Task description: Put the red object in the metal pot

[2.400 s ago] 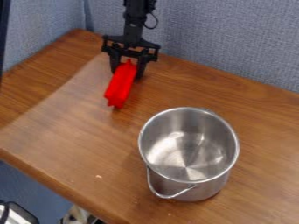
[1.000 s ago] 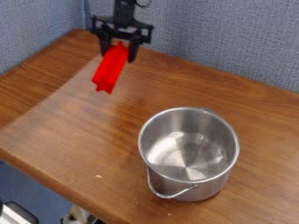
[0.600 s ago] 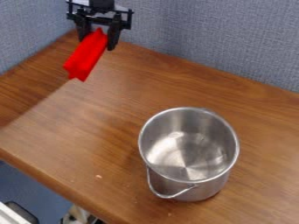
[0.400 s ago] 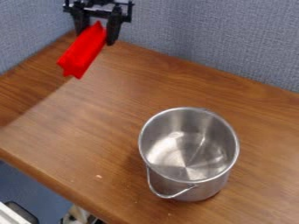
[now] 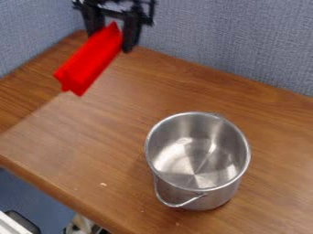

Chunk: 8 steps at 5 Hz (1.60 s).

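Your gripper (image 5: 113,25) is closed around the red block (image 5: 91,59), which it holds tilted at the upper left. The metal pot (image 5: 197,162) is standing upright at the lower right.

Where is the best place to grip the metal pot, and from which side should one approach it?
I would pinch the rim of the metal pot from above, one finger inside and one outside. The mouth opens upward and the wall looks thin there. The far rim may suit best, since the wire handle hangs down the near side.
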Tool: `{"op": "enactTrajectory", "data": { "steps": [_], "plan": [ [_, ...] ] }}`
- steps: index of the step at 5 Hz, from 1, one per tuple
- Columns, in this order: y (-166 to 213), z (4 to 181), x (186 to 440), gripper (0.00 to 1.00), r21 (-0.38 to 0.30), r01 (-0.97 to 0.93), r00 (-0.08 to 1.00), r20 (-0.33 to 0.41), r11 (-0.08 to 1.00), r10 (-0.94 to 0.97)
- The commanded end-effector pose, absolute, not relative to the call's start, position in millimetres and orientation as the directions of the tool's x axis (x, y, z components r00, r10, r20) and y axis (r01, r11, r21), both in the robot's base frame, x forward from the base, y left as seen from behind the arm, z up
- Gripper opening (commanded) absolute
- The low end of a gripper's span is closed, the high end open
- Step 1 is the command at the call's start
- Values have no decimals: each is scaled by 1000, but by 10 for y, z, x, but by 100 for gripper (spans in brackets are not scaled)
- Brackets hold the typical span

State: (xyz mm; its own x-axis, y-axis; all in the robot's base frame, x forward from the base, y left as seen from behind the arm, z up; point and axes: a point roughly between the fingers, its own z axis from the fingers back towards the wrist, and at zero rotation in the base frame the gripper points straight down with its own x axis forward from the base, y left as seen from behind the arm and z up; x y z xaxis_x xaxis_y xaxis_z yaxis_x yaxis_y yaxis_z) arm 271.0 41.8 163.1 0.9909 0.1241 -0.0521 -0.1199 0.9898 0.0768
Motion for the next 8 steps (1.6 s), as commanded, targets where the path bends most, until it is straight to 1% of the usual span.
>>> {"op": "enactTrajectory", "data": {
  "steps": [1,2,3,4,5,6,7,8],
  "plan": [
    [20,1668,2534,0,78,41,999,-10,996,-40],
    [-381,1625,2310,0,65,106,994,-15,992,-105],
    [-622,1556,2248,0,60,86,996,-34,994,-84],
    [-735,1524,2057,0,56,121,992,-34,991,-119],
    [-716,1403,1883,0,51,129,991,-36,990,-128],
    [-614,1225,1740,0,51,125,992,-27,991,-124],
    [-507,1181,1800,0,60,100,995,8,993,-101],
    [-549,1219,1852,0,61,78,997,8,995,-79]
  ]
}}
